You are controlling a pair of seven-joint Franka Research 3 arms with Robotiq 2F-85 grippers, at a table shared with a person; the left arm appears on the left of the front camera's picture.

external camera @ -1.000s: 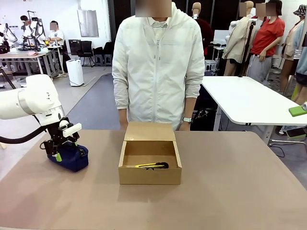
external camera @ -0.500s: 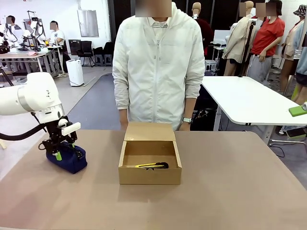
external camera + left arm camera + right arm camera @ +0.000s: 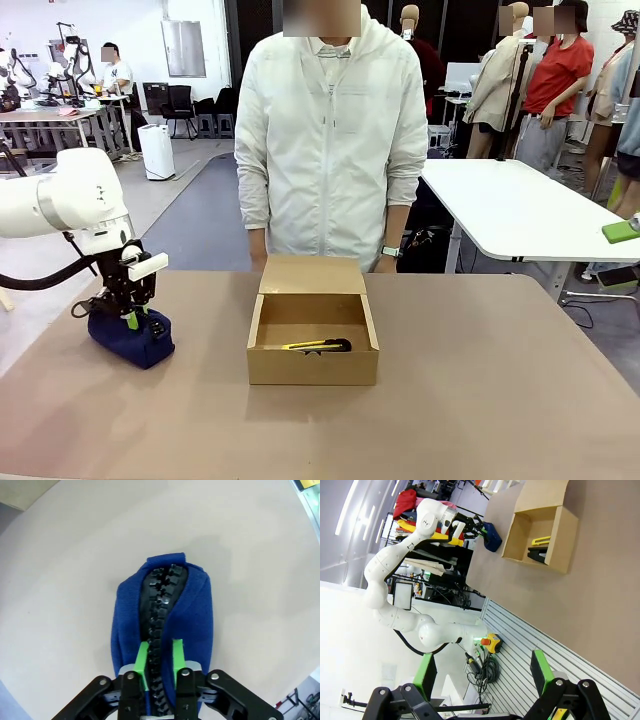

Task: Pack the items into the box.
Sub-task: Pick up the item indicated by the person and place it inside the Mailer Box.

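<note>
— Where is the navy pouch (image 3: 130, 340) seen?
— On the worktop (image 3: 480, 400), left side, pinched along its zipper ridge by the left claw (image 3: 159, 650).
— And the right claw (image 3: 482, 670)?
— Spread apart, nothing held. The utility knife (image 3: 315, 346) is seen inside the open box (image 3: 313, 368) at the middle.

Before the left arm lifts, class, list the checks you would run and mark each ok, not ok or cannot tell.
1. Grip: the left claw pinches the blue pouch at its zipper: ok.
2. Hold firm enough to lift: cannot tell.
3. Lid of the box open: ok.
4. Room in it beside the knife: cannot tell.
5. Other arm: the right claw open, far from the box: ok.
</note>
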